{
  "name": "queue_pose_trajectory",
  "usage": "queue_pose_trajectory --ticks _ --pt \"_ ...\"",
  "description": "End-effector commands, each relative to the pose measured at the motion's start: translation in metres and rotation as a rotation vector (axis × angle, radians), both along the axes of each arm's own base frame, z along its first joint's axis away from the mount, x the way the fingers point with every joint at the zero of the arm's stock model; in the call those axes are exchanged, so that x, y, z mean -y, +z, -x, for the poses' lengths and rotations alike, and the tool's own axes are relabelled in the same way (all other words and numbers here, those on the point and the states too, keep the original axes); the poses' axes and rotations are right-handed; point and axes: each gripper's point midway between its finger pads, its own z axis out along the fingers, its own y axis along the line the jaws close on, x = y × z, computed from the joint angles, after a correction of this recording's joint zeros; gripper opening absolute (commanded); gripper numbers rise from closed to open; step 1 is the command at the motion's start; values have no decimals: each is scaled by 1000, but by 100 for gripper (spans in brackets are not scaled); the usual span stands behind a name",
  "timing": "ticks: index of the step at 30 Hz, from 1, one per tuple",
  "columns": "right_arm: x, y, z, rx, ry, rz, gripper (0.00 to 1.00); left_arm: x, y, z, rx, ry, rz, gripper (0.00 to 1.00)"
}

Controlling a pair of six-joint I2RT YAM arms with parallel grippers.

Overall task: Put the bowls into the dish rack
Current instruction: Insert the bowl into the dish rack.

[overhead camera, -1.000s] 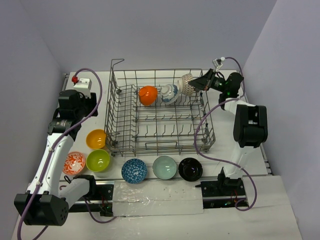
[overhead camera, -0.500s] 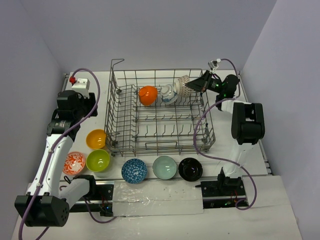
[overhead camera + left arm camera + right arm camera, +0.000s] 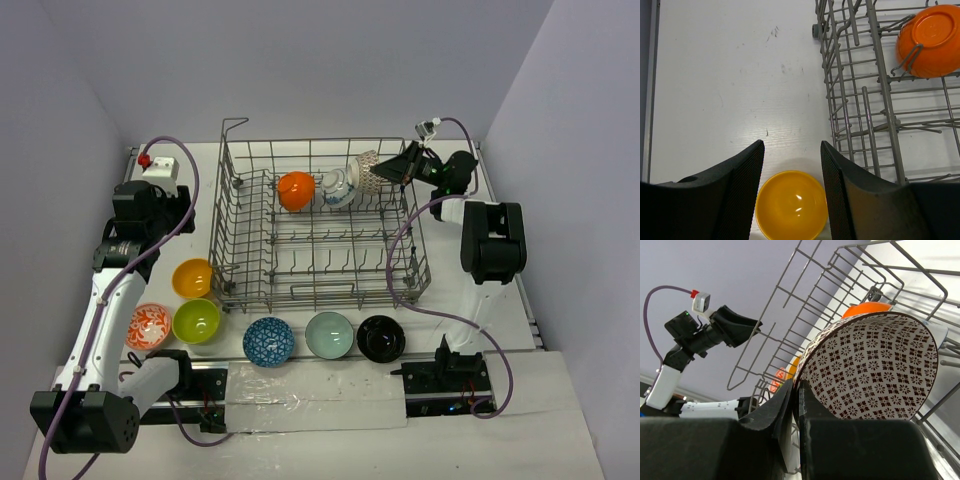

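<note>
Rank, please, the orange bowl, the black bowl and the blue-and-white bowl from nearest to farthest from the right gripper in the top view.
1. Blue-and-white bowl, in the dish rack, beside the right gripper and its brown-patterned bowl.
2. Orange bowl, same row, farther left.
3. Black bowl, on the table out front.

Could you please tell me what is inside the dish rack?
An orange bowl, a blue-patterned bowl, and a brown-patterned bowl held by the right claw; its seating is hidden.
</note>
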Motion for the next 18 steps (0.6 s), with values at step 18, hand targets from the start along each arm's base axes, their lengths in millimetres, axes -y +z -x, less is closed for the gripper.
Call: queue_pose_trajectory --ticks 18 --pt "11 9 -5 61 -7 12 22 5 7 0 31 -23 28 55"
